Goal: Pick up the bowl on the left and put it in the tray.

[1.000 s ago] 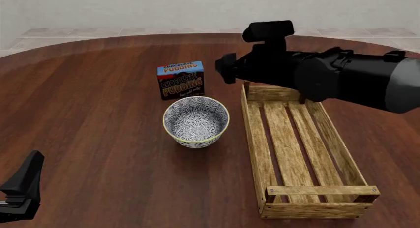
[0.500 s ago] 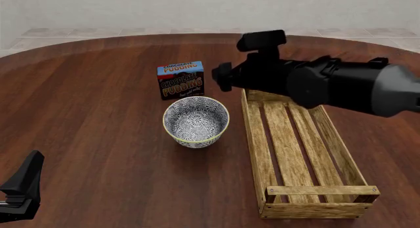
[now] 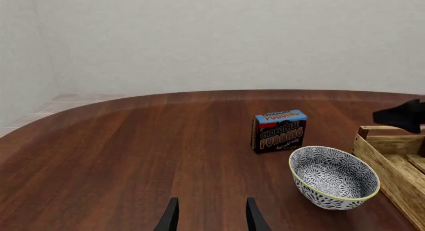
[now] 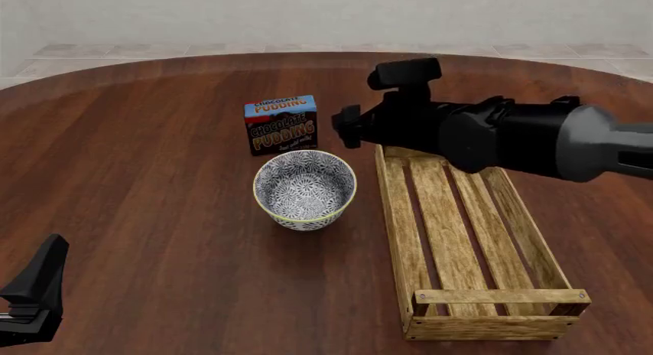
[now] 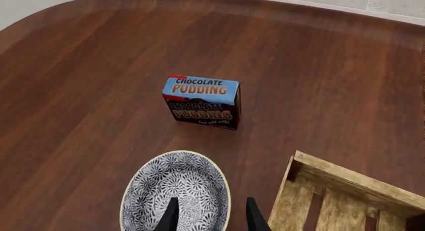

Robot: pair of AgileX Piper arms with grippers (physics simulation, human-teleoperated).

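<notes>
Bowl: the round white ceramic bowl with the dense blue-grey floral pattern and thin yellowish rim (image 4: 305, 190) sits upright on the dark wooden table (image 4: 153, 164), left of the crate and apart from it, nothing gripping it.
Tray: the long light-wood slatted crate with low sides (image 4: 461, 234) lies on the table to the bowl's right, its length running away from the near edge; I see nothing lying inside it.
Pudding box: the small blue and brown chocolate pudding box (image 4: 281, 125) stands upright just behind the bowl, not touching it.
Right gripper: the black right gripper (image 4: 347, 125) hangs in the air over the far left corner of the crate, beside the pudding box; in its wrist view the two fingertips (image 5: 172, 215) stand a moderate gap apart above the bowl's rim nearest the crate, gripping nothing.
Left gripper: the black left gripper (image 3: 210, 217) stays low at the near left of the table, well away from the bowl; its fingers are parted and empty.
</notes>
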